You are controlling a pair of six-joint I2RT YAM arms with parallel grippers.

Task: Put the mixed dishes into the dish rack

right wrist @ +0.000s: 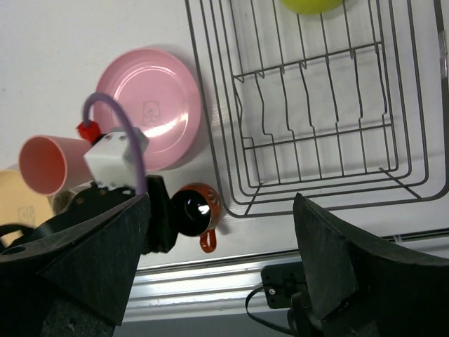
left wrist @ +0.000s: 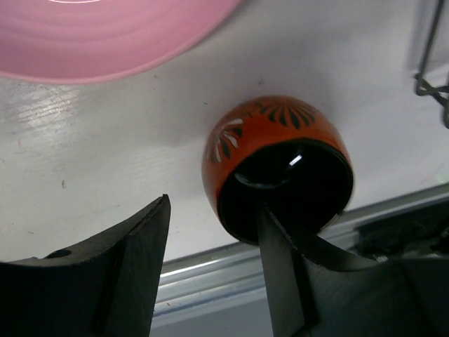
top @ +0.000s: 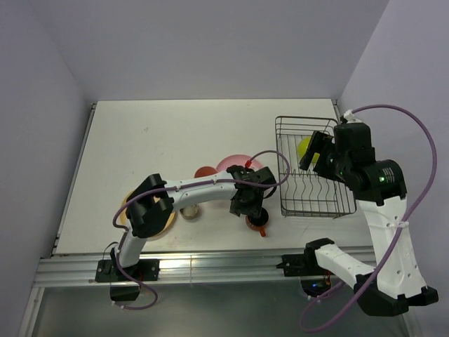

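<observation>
The left claw (left wrist: 214, 207) fills the bottom of its wrist view, its two dark fingers (left wrist: 105, 274) spread apart. One finger reaches into the black mouth of the mug (left wrist: 273, 140). The other stands clear of the mug's outer wall with bare table (left wrist: 105, 147) between them, so the mug is straddled at its rim but not clamped. The mug is orange-red outside with a dark leaf pattern. It stands near the table's front edge, just off the near left corner of the dish rack (right wrist: 316, 105); the right wrist view shows its mouth facing up and its handle (right wrist: 208, 242) towards the front rail.

The pink plate (right wrist: 151, 105) lies flat on the table behind the mug, just left of the rack and apart from it. The salmon tumbler (right wrist: 45, 163) stands upright left of that plate. The pale orange plate (top: 140, 210) sits partly under the left arm near the table's left side, and the small grey-beige cup (top: 189, 212) is beside it.

The lime-green bowl (top: 303, 147) is inside the rack, at its far end. The right claw (top: 316, 156) hangs over the rack well above the bowl with its fingers (right wrist: 351, 267) wide apart and nothing between them
</observation>
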